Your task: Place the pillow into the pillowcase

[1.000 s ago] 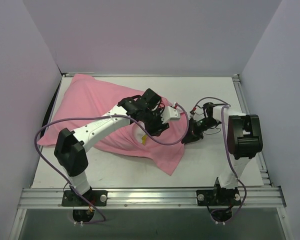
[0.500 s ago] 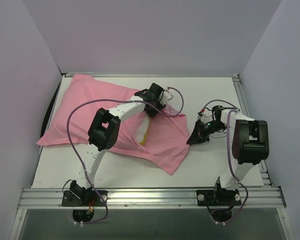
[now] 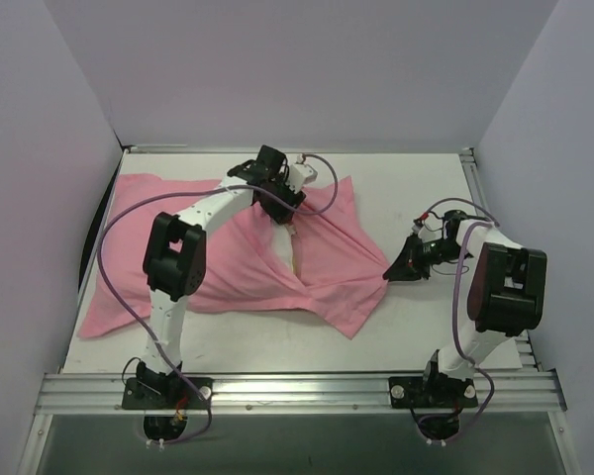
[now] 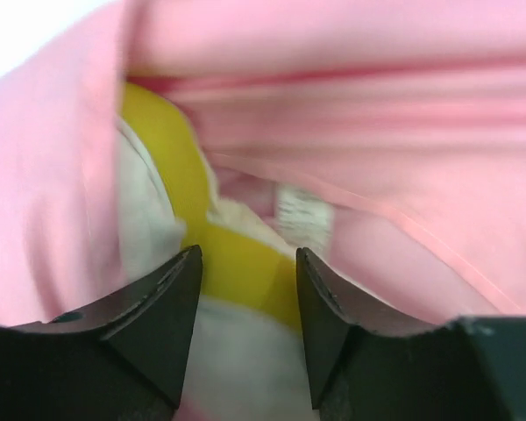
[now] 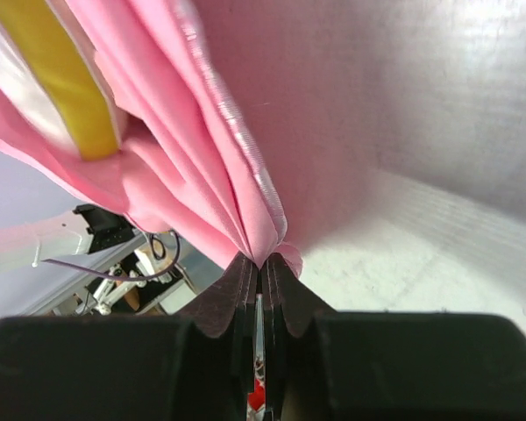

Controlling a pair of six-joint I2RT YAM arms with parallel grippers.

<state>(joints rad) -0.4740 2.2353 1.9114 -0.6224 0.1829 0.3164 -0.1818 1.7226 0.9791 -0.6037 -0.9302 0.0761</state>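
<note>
One pillow (image 3: 290,259), one pillowcase (image 3: 228,272) — spread across the bench's left and middle.
Right gripper (image 5: 261,263) clamps the pillowcase's right edge; left gripper (image 4: 248,263) — fingers parted — meets the pillow's yellow trim near the far edge.

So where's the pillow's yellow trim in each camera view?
Top external: yellow trim in the pillowcase slit, near picture centre.
Left wrist: trim centre-left, beyond the open left tool.
Right wrist: trim at top left.
Shared landmark: the pink pillowcase edge beside it.
</note>
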